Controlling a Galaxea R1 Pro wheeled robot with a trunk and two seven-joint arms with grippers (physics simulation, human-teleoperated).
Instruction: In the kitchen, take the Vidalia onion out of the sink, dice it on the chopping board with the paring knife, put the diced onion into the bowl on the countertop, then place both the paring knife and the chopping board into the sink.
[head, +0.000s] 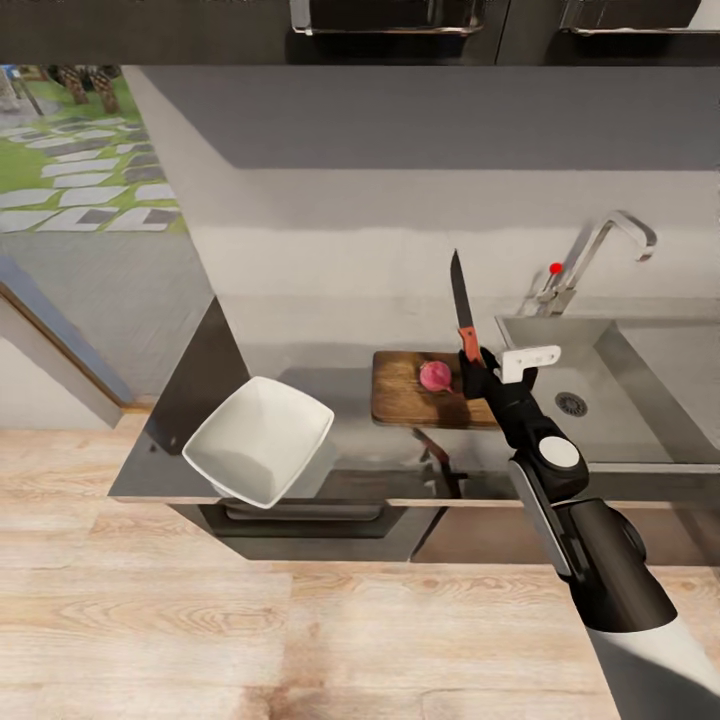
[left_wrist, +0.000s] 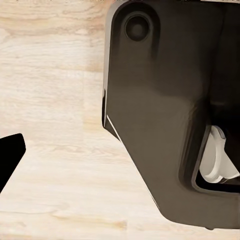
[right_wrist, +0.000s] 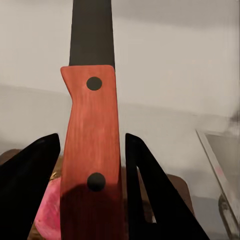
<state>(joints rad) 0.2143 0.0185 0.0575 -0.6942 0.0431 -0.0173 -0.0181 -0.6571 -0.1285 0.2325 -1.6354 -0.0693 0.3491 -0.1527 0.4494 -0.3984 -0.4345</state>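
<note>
Here the right gripper (head: 470, 362) pinched the paring knife (head: 461, 300) by its stiff handle, jaws pressed on it, blade upright above the onion (head: 435, 376) on the chopping board (head: 405, 395). The round onion would probably roll; left jaws' state I cannot tell.

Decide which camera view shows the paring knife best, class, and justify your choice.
The head view: the whole paring knife shows, blade pointing up, handle held in the right gripper above the chopping board. The right wrist view gives only its reddish handle and part of the blade between the jaws. The left wrist view faces floor.
</note>
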